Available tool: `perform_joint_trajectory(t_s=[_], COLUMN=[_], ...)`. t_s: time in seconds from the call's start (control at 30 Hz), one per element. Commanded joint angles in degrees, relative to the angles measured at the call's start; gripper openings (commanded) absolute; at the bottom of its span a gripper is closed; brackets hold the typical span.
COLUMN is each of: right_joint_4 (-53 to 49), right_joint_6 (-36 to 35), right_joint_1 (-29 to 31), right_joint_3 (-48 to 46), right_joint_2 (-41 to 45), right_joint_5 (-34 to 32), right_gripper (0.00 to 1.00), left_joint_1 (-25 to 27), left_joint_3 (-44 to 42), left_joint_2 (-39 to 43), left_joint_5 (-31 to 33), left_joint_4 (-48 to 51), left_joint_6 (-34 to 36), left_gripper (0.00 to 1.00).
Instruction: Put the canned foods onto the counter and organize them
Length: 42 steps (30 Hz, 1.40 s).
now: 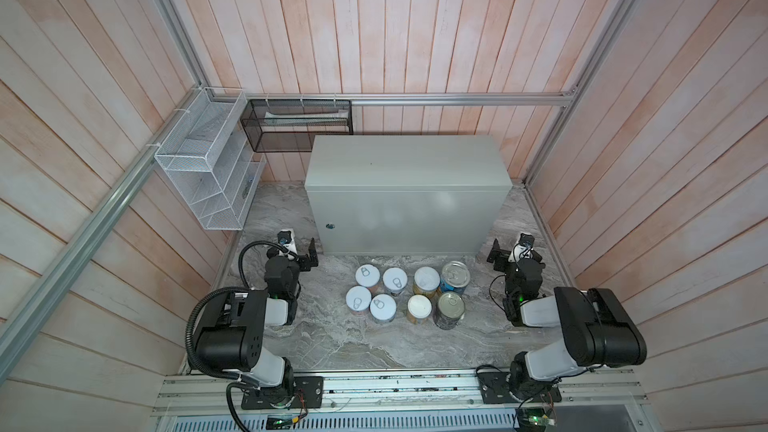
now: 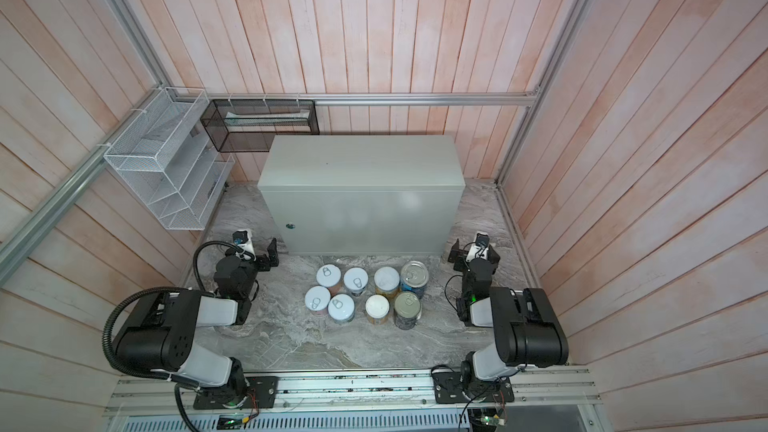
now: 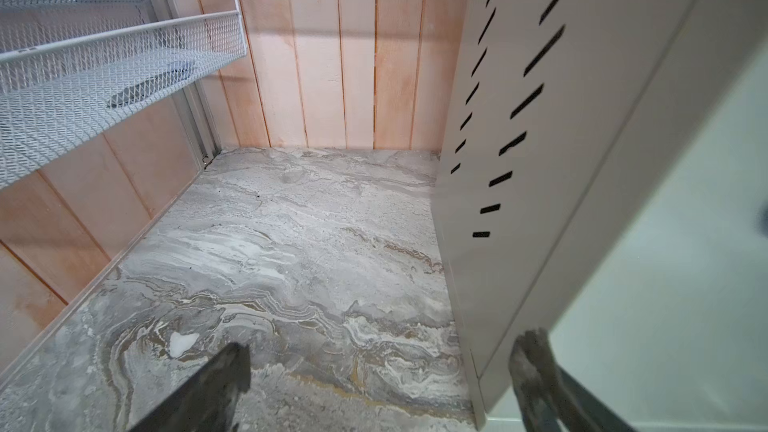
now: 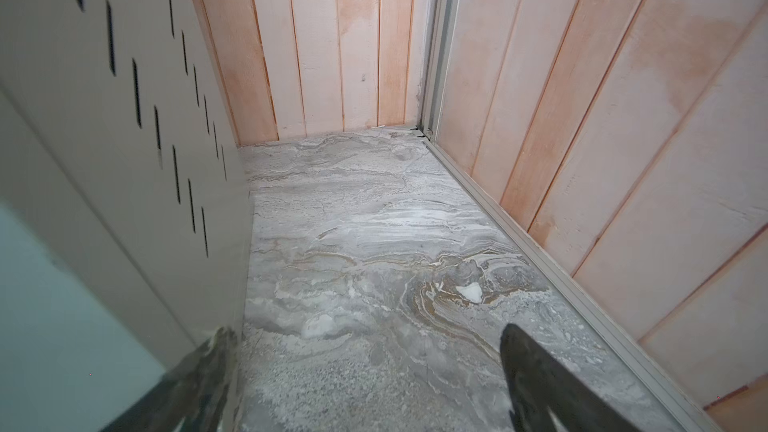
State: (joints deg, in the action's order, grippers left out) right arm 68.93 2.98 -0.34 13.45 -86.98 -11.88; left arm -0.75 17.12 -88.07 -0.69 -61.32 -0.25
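Pale pull-tab cans [image 1: 367, 276], four of them, stand as a two-by-two block on the marble surface [image 1: 374, 347] just in front of the counter [image 1: 407, 160], below its lock side. Beside them, two yellow-green white-lidded cans [image 1: 426, 280], then the light blue can [image 1: 455, 276] nearer the counter with the navy can [image 1: 450, 309] just in front of it. All eight are upright and packed in two rows. At the counter's front-left corner the left gripper [image 3: 382, 361] has its jaws spread wide with nothing between them. At the front-right corner the right gripper [image 4: 368, 336] is the same, wide apart and empty. Both are well apart from the cans. Off the counter's back-left hang a white mesh basket [image 1: 199, 168] and a black mesh basket [image 1: 297, 124].
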Motion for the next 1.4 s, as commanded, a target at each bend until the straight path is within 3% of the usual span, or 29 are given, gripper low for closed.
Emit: perform_joint_trajectory(t_s=[0.0,0.93,1.37], right_joint_4=[-0.27,-0.36,-1.11], right_joint_6=[-0.34,-0.26,0.44], right_joint_1=[0.34,0.25,-1.27], right_joint_3=[0.46,0.57,0.87], right_joint_2=[0.58,0.5,0.66], right_joint_5=[0.25,0.27,3.55], right_gripper=[0.98,0.98,0.98], left_joint_1=[-0.21,-0.21,-0.98], left_joint_3=[-0.25,-0.25,0.1], left_joint_2=[-0.31,-0.34,-0.41], left_joint_5=[-0.37,-0.37,-1.87], left_joint_4=[-1.43,-1.52,-0.95], left_joint_6=[-0.23,-0.23,-0.74], left_gripper=[1.0,1.0,1.0])
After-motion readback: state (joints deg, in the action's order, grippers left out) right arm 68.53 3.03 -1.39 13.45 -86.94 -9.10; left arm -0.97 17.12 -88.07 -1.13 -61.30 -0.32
